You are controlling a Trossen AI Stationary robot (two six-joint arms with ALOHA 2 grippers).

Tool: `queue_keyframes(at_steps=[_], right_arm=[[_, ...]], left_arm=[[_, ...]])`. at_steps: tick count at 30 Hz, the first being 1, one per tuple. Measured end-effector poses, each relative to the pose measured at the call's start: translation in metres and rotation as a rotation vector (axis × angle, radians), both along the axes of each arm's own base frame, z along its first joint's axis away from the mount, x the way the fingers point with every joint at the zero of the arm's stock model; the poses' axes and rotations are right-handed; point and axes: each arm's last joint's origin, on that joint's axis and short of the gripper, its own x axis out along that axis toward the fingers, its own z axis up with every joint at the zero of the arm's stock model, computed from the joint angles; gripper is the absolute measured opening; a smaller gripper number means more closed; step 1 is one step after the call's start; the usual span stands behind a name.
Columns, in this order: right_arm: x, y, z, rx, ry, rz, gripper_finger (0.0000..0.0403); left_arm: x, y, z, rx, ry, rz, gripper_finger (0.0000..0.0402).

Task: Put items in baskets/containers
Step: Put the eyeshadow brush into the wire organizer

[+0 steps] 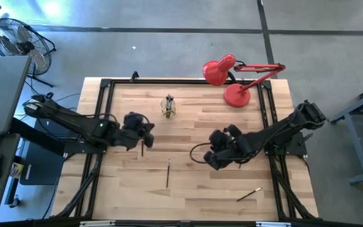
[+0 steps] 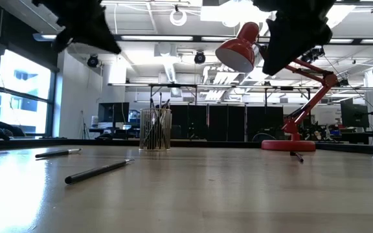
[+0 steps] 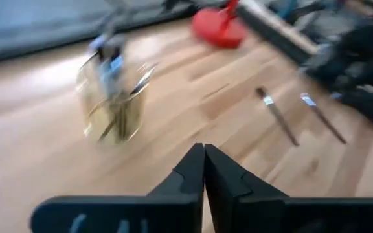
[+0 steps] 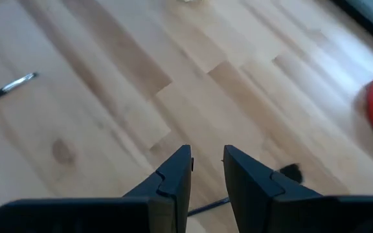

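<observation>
Yellowish clear glass cup [image 1: 168, 111] stands on the wooden table [image 1: 131, 189] toward the far edge, a little left of its middle, and it holds a bunch of thin dark sticks [image 2: 154, 127] standing upright and leaning against its rim. Four more sticks lie flat on the boards: one [image 1: 167, 173] below the left gripper, one under the right gripper, one near the middle of the table, pointing toward the near edge, and another [image 1: 249, 194] close to the near right corner, lying at a slant. Bare wood lies open all around them, and the near left part of the table is free.

Left gripper [image 1: 145, 140] hangs above the table between the cup and the left edge, its fingers [image 3: 193, 171] pressed together with nothing between them. Right gripper [image 1: 210, 157] hovers right of the table's middle, its fingers [image 4: 173, 175] parted by a narrow gap and holding nothing; a thin dark stick [image 4: 207, 206] lies on the boards beneath them.

Red desk lamp [image 1: 235, 79] stands by the far right corner, well apart from the cup.
</observation>
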Motion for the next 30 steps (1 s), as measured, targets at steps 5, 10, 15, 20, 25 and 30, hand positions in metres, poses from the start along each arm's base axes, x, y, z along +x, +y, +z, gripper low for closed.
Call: queue_keyframes(at_steps=[5, 10, 15, 20, 25, 30], right_arm=[[0.002, 0.005, -0.004, 0.026, 0.031, 0.054, 0.0087], [0.002, 0.008, -0.003, -0.001, 0.003, 0.05, 0.0087], [0.002, 0.007, -0.002, -0.008, -0.001, 0.048, 0.0087], [0.003, 0.006, -0.002, -0.017, -0.007, 0.04, 0.0087], [0.004, 0.002, -0.002, -0.012, -0.01, 0.028, 0.0087], [0.005, -0.001, -0.002, -0.012, -0.01, 0.018, 0.0087]], left_arm=[[-0.016, 0.014, -0.01, -0.218, 0.125, 0.186, 0.0009], [-0.025, 0.031, -0.019, -0.346, 0.261, 0.285, 0.001], [-0.024, 0.045, -0.021, -0.444, 0.347, 0.24, 0.001], [-0.014, 0.059, -0.029, -0.403, 0.415, 0.217, 0.001], [-0.002, 0.074, -0.044, -0.444, 0.504, 0.197, 0.0027], [0.008, 0.083, -0.057, -0.459, 0.547, 0.219, 0.0086]])
